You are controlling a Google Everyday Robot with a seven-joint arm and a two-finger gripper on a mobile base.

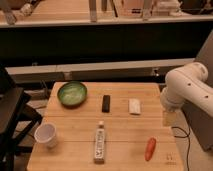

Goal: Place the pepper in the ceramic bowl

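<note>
reach pepper, table 5 o'clock | gripper at 3 o'clock, grip state can't tell | grab across mid-body; ceramic bowl at 10

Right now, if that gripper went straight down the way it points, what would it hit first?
Likely the bare table near its edge: the gripper points down there, beyond the pepper. Depth is unclear; it might just miss the edge.
</note>
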